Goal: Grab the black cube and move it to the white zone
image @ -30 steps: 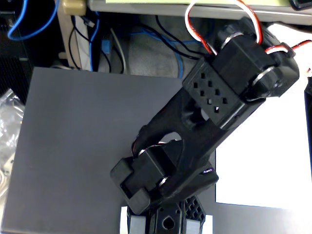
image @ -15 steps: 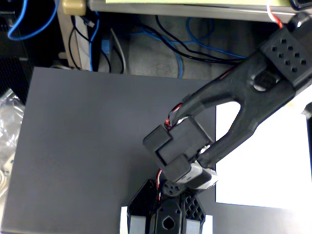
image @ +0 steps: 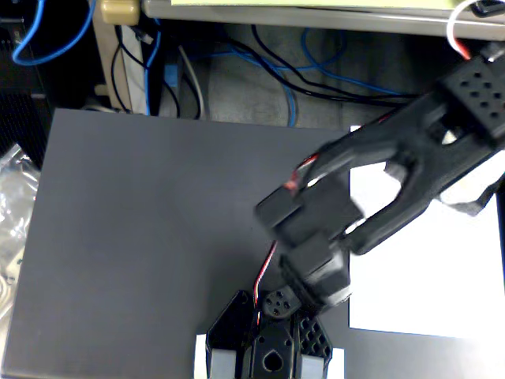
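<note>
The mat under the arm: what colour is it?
Dark grey mat, seen in the fixed view.

arm point(image: 410, 150): glossy black | mat point(image: 158, 237): dark grey | paper sheet point(image: 426, 276): plain white | cables point(image: 316, 75): blue

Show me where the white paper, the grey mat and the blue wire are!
white paper point(image: 442, 268): fixed view, bare middle of the sheet.
grey mat point(image: 142, 237): fixed view, bare left part.
blue wire point(image: 291, 106): fixed view, stretch just above the mat.
</note>
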